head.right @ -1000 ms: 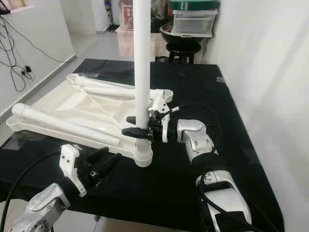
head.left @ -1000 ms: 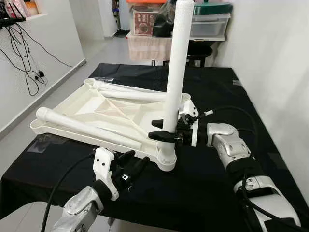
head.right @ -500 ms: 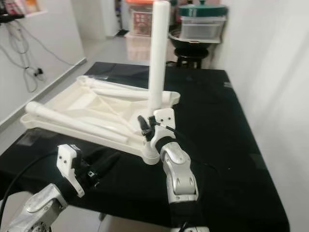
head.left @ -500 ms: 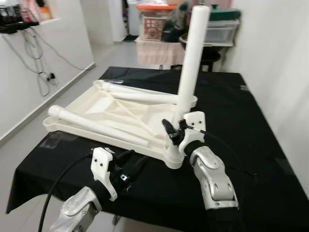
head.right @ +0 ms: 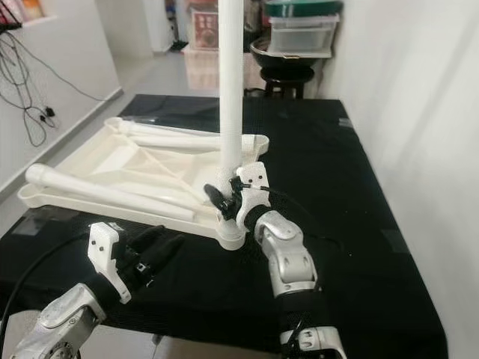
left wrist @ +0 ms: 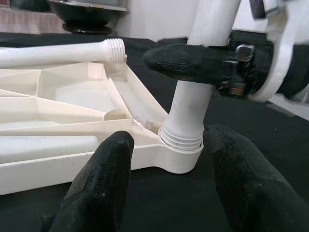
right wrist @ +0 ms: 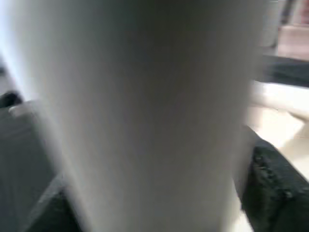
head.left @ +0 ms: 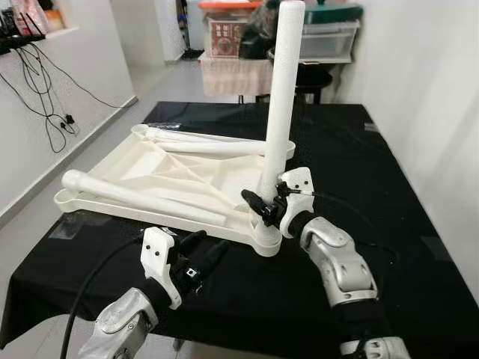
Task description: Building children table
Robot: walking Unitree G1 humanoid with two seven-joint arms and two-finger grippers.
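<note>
Nearest the robot, the left gripper [head.left: 200, 256] hovers over the black-clothed table [head.left: 389, 187] with its two black fingers [left wrist: 101, 183] spread apart around nothing, aimed at the near corner socket. Just beyond it, the right gripper [head.left: 263, 206] is pinched around the base of the one upright white plastic table leg [head.left: 280, 97], which stands in the corner socket of the upturned cream plastic tabletop [head.left: 150, 176], tilted slightly away from vertical. Four legs can be counted: this standing one and three loose white legs, one lying along the near edge of the tabletop [head.left: 131, 196] and two across its far edge [head.left: 202, 143]. There is one tabletop, lying underside up on the table's left half. Behind the table are stacked storage boxes [head.left: 333, 37].

Compared with a second ago, the right forearm has swung round from reaching in sideways to lying more along the robot's own line of sight, its clamp kept on the leg; the left gripper has hardly shifted.
</note>
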